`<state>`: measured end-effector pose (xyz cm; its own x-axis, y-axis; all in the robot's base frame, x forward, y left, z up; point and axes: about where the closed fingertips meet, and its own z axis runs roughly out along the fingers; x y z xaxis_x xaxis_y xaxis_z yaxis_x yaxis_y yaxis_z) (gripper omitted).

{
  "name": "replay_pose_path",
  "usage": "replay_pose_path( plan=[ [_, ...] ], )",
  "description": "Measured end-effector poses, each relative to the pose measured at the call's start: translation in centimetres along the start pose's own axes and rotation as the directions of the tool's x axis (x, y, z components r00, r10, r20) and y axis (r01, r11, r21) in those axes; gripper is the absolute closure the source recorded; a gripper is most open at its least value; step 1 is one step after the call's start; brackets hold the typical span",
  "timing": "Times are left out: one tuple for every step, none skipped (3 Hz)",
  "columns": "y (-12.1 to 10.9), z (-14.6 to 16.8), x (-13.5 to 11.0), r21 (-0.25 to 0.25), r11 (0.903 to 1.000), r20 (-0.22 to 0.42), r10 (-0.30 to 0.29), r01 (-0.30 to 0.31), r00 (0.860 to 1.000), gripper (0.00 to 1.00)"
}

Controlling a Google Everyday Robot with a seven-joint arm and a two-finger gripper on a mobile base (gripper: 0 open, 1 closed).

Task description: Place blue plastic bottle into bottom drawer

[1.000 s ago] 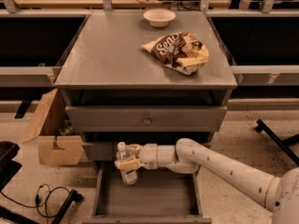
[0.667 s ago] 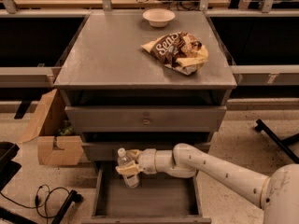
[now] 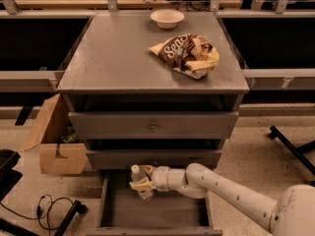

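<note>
The blue plastic bottle (image 3: 140, 182) is a small clear bottle with a white cap, held roughly upright. My gripper (image 3: 143, 185) is shut on it, reaching in from the right on a white arm. Bottle and gripper hang over the back left part of the open bottom drawer (image 3: 152, 213), a wide grey box with a flat floor, just below the closed middle drawer front. The bottle's base is close above the drawer floor; I cannot tell whether it touches.
The grey cabinet top (image 3: 113, 58) holds a brown chip bag (image 3: 186, 54) and a white bowl (image 3: 167, 18). Two closed drawer fronts with round knobs (image 3: 153, 127) sit above. A cardboard box (image 3: 55, 141) stands on the floor at left, cables (image 3: 54, 208) beside it.
My gripper has carried the bottle slightly to the right and lower, closer to the drawer floor.
</note>
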<state>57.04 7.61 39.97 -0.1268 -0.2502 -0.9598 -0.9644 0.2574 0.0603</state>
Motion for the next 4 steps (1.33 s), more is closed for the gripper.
replay_pose_path(
  plan=[
    [-1.2,0.6,3.4,-0.002,0.9997,0.019,-0.024,0.024,1.000,1.00],
    [-2.1,1.7,6.1,-0.044,0.9986,0.038,-0.026,0.028,0.999,1.00],
    [-2.8,1.7,6.2,-0.050,0.9982,0.049,-0.030,0.033,0.998,1.00],
    [-2.6,2.2,6.7,-0.060,0.9976,0.065,-0.030,0.034,0.997,1.00]
  ],
)
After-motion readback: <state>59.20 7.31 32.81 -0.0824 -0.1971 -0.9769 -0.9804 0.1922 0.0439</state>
